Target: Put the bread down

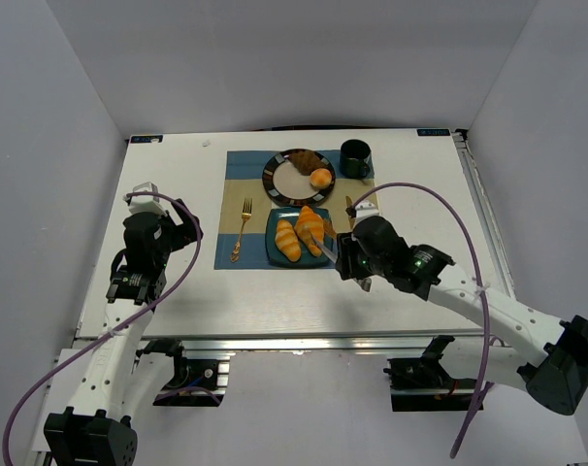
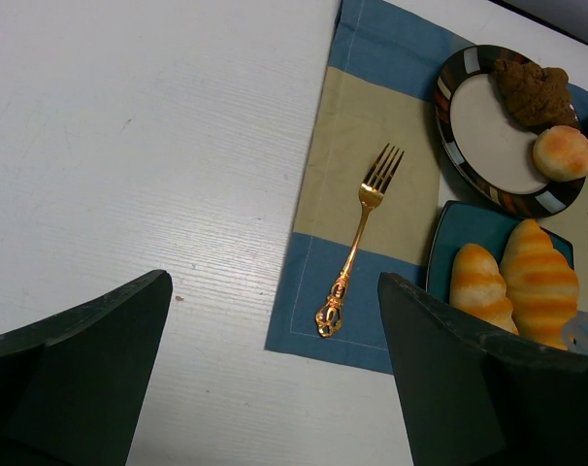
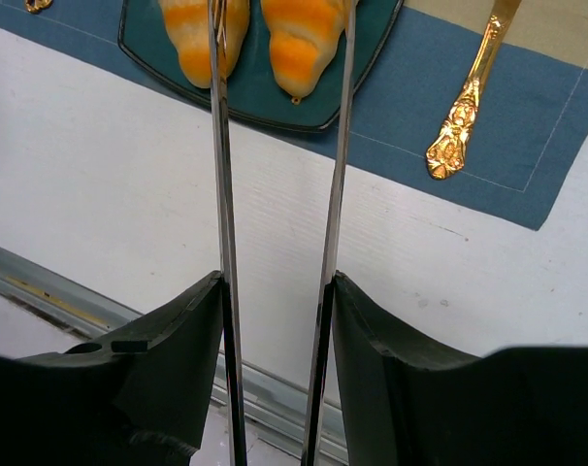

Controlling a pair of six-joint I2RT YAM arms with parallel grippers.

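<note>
1. The bread (image 1: 310, 229) is two glossy, ridged croissant-shaped rolls banded orange and pale yellow. They lie side by side on a square teal plate (image 3: 260, 97) with rounded corners.
2. The right gripper (image 3: 277, 282) pinches thin, shiny metal tongs (image 3: 222, 194). Their flat arms stand parted and reach over the rolls, with the tips cut off in the wrist view.
3. The left gripper (image 2: 275, 282) is spread wide, with nothing between its dark fingers, above the white, faintly grained table (image 2: 129, 146).
4. A blue-and-tan cloth placemat (image 2: 372, 116) carries an ornate gold fork (image 2: 357, 233).
5. The left wrist view shows the round striped-rim plate (image 2: 478, 126) closely; it holds a lumpy brown piece of fried chicken and a smooth bun (image 2: 563, 152).
6. The right wrist view shows the embossed gold knife handle (image 3: 464, 107). The overhead view shows a black mug (image 1: 355, 158) beside the round plate.
</note>
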